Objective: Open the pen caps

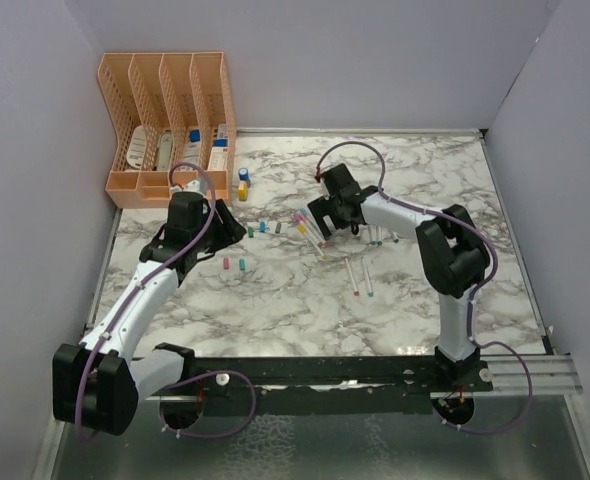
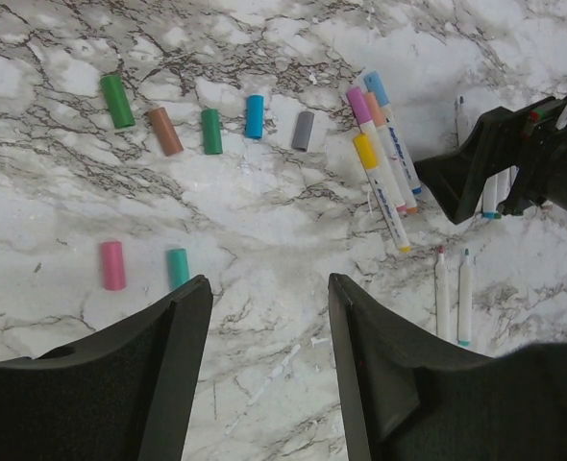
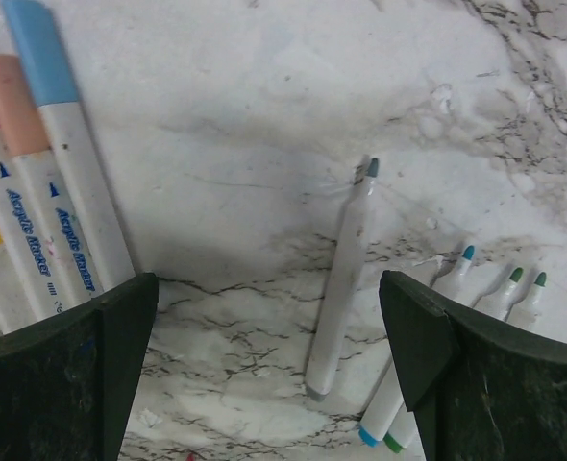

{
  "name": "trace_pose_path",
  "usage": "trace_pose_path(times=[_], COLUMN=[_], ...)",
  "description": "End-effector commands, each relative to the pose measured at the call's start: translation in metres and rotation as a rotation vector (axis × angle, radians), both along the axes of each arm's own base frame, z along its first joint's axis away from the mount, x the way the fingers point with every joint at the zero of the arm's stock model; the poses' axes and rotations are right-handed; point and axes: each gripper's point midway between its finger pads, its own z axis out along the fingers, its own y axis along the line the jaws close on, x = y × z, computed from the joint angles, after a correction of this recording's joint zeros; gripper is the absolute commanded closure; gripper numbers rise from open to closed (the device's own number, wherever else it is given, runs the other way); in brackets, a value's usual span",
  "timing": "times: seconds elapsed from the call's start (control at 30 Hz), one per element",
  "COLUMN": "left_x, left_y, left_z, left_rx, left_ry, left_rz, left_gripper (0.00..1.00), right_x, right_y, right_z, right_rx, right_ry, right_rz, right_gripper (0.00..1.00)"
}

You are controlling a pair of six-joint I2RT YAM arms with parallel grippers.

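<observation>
Left wrist view: left gripper (image 2: 269, 288) hung well above the table (image 2: 264, 221), fingers apart, nothing between them. Just past one finger lay a pink cap (image 2: 112, 265) and a teal cap (image 2: 178, 267), side by side, not touching. Farther out was a row of loose caps (image 2: 211, 131): green, brown, green, blue, grey. Right of that row lay four capped pens (image 2: 384, 158), bunched and touching, their caps pink, orange, blue and yellow.

Right wrist view: right gripper (image 3: 267, 288) spread wide and held nothing. One bare pen (image 3: 346, 279) lay on the marble between its fingers. The capped bunch sat at the left edge of that view.

Top view, far edge: desk organiser (image 1: 165, 110) and small bottle (image 1: 243, 183), well apart from the work.

Judgement: only the four capped pens were left to open. Take the outermost of the bunch first, so its neighbours aren't dragged. One gripper clamps the barrel, the other the cap. Pull straight along the pen, not sideways.
</observation>
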Motion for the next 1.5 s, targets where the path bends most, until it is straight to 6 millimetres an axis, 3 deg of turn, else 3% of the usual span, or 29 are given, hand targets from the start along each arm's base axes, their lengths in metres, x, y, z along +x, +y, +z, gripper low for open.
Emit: trace_pose_path(times=[0.0,0.43,0.53,0.63,0.8,1.47], left_x=[0.0,-0.003,-0.002,-0.001,0.0,0.007], left_y=[-0.004,-0.003,-0.003,-0.003,-0.005,-0.01], left_z=[0.003,0.001,0.001,0.0,0.001,0.004], left_rx=[-0.027,-0.027,-0.027,-0.027,-0.039,-0.046], left_ry=[-0.018,-0.018,-0.018,-0.018,-0.022,-0.021], left_rz=[-0.013,-0.011,-0.011,-0.011,-0.011,-0.03], left_gripper=[0.45,0.45,0.45,0.45,0.45,0.46], right_x=[-0.031,-0.05,-0.042,-0.032,-0.023,-0.028], right_y=[0.009,0.042,0.038,0.034,0.046,0.06], right_z=[-0.014,0.0,0.015,0.041,0.074,0.028], right_rx=[-0.034,0.037,0.036,0.064,0.144,0.131], right_ry=[0.065,0.071,0.015,-0.07,-0.125,-0.003], right_rz=[0.065,0.106,0.048,-0.017,-0.025,-0.014], right_gripper=[0.01,0.01,0.01,0.01,0.02,0.06])
